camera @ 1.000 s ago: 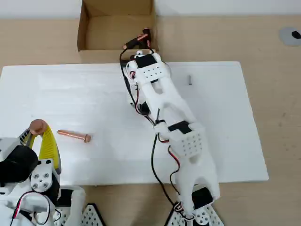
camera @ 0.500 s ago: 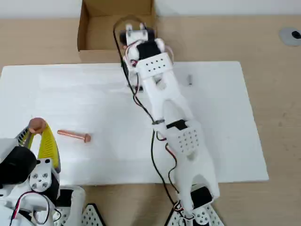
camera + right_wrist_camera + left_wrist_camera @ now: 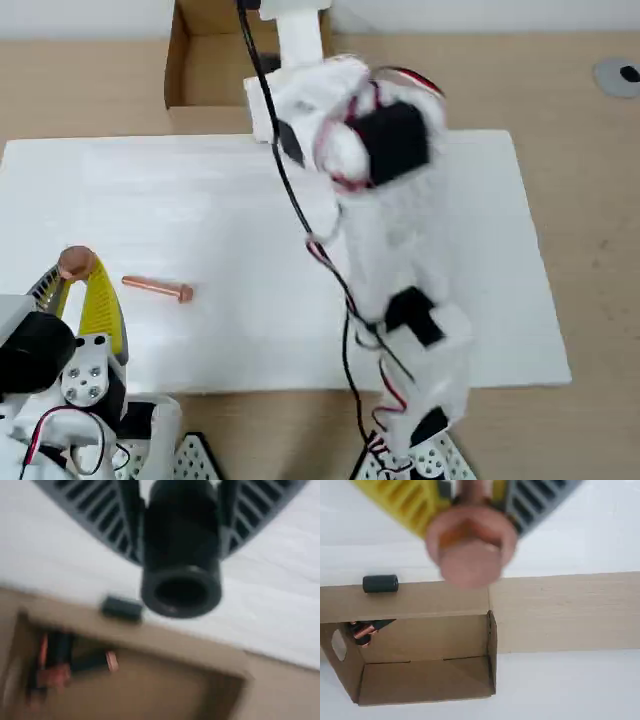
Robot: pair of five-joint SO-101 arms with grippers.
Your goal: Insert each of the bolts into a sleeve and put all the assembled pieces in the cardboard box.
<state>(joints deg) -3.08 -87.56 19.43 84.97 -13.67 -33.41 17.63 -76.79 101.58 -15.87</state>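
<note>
1. The left tool [image 3: 472,497], with 1 yellow finger and 1 grey finger, is clamped on a copper-coloured metal bolt [image 3: 470,545]. The round head of the bolt stands out of the fingers.
2. In the high view this tool is at the near left corner of the white foam board [image 3: 200,200], which lies on the wooden table [image 3: 580,90].
3. A second copper bolt [image 3: 158,289] lies flat on the board just beside the left tool, and nothing touches it.
4. The right tool [image 3: 180,500], with grey fingers, is clamped on a black cylindrical sleeve [image 3: 182,575]. The open end of the sleeve faces the wrist camera.
5. A loose black sleeve [image 3: 121,607] lies near the far edge of the board, close to the brown cardboard box [image 3: 180,70].
6. Inside the box, copper and black assembled pieces [image 3: 60,665] lie against 1 wall. I cannot tell how many.
</note>
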